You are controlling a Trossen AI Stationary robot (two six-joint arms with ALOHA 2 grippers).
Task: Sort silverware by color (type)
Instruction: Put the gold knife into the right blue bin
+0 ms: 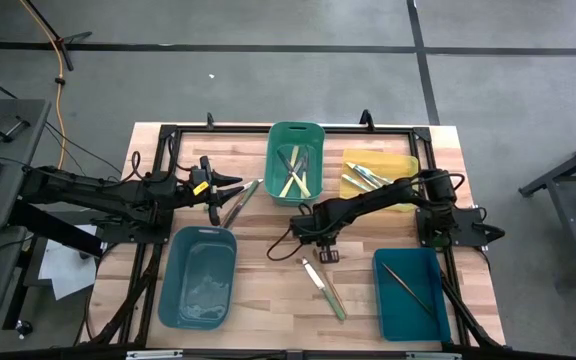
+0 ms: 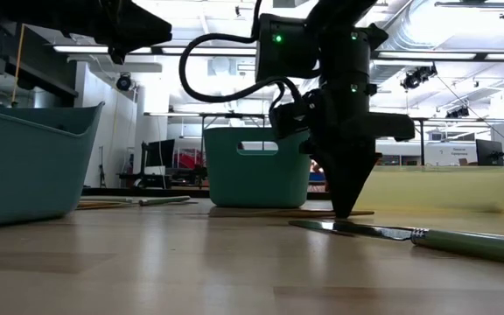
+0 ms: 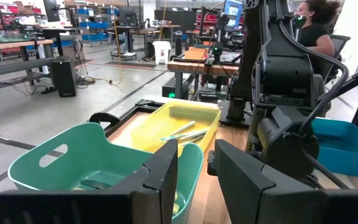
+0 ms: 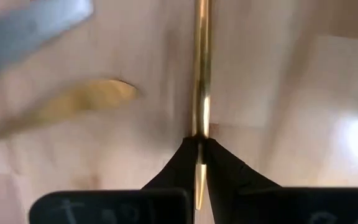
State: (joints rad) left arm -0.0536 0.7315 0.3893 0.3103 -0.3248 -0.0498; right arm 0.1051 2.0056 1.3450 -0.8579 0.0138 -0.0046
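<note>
R tool (image 4: 199, 144) pinched on thin gold utensil (image 4: 201, 68), at table (image 1: 268, 280) ctr.

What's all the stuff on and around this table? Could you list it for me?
Green bin: one, far centre of the table, pale-handled utensils inside.
Yellow bin: one, right of the green bin, a few utensils inside.
Teal bin: one, near left, contents unclear.
Blue bin: one, near right, a dark utensil inside.
Loose utensils: two, green and pale handles, near centre of the table.
Utensils: two, under the left arm.
Person: one, dark top, behind the table.
Left gripper: open, hanging above the table.
Right gripper: shut on a thin gold utensil.
</note>
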